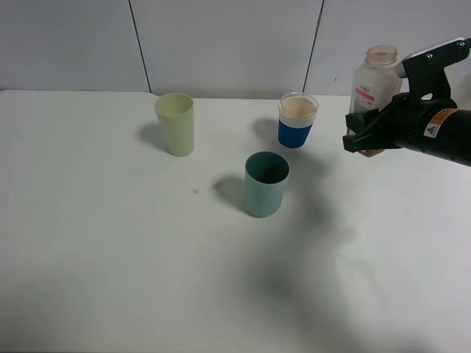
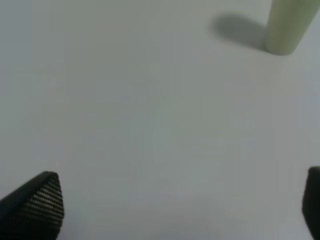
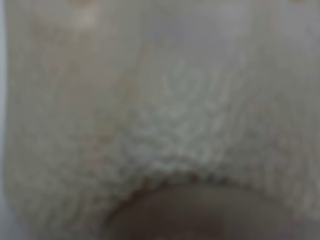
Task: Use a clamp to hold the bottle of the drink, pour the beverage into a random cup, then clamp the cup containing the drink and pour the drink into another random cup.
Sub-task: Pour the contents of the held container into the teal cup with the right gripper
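Note:
A white plastic bottle (image 1: 375,79), uncapped and upright, is at the far right with a little tan drink in its base. My right gripper (image 1: 366,140) is shut around its lower part; the right wrist view is filled by the blurred bottle (image 3: 165,125). A blue-banded clear cup (image 1: 298,121) holds tan drink. A teal cup (image 1: 266,184) stands in front of it, and a pale green cup (image 1: 175,123) stands to the left. My left gripper (image 2: 180,207) is open over bare table, with the pale green cup (image 2: 287,25) ahead of it. It is out of the exterior view.
The white table (image 1: 110,257) has two small tan spill spots (image 1: 218,185) left of the teal cup. A grey panelled wall (image 1: 221,44) runs along the table's back edge.

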You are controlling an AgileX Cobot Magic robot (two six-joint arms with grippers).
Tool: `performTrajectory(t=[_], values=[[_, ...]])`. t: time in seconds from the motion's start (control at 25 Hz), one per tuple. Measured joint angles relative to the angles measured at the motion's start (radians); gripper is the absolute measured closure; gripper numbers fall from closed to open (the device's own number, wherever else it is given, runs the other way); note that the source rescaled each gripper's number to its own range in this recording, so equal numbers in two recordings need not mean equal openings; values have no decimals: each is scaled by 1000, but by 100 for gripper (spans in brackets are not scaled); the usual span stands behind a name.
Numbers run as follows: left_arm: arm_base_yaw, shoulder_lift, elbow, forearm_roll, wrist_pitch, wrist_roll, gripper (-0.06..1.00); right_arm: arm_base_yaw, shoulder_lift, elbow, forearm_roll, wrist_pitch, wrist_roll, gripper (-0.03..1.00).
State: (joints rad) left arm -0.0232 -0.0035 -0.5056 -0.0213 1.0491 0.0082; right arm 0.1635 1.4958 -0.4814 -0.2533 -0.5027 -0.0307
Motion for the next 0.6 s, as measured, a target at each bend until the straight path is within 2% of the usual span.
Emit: performTrajectory(t=[0.2, 0.36, 0.52, 0.6], values=[[0, 0, 0, 0, 0, 0, 5, 36, 0, 0, 11, 16, -14, 95], [0, 0, 0, 0, 0, 0, 5, 55, 0, -15, 12, 82, -27, 95], [0, 0, 0, 0, 0, 0, 5, 83, 2, -91, 3, 235, -61, 95], [0, 0, 0, 0, 0, 0, 5, 96, 2, -138, -10, 280, -66, 95]])
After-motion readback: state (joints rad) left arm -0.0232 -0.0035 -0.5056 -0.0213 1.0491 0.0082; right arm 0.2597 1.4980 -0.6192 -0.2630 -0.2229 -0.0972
